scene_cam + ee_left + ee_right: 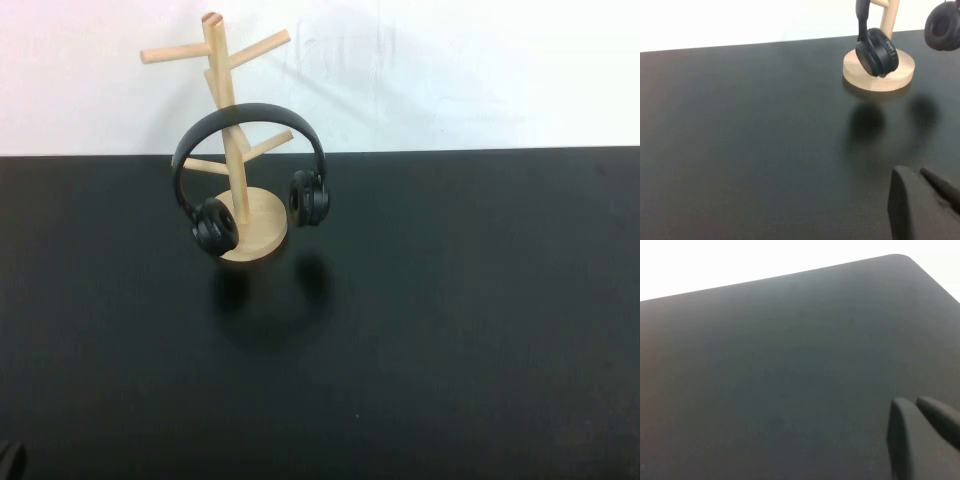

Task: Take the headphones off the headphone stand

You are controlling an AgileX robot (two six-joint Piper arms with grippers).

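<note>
The black headphones point(249, 116) hang on the light wooden headphone stand point(222, 70) at the back left of the black table, their headband over a peg and both ear cups hanging near the round base. In the left wrist view one ear cup point(877, 52) hangs in front of the stand's base point(900, 75). My left gripper point(914, 173) is shut and empty, raised over the table near its front left, well short of the stand. My right gripper point(912, 403) is shut and empty over bare table; the headphones do not show in its view.
The black table point(450, 320) runs to a white wall behind. A rounded table corner point(900, 258) shows in the right wrist view. A dark bit of the left arm point(9, 461) sits at the front left edge.
</note>
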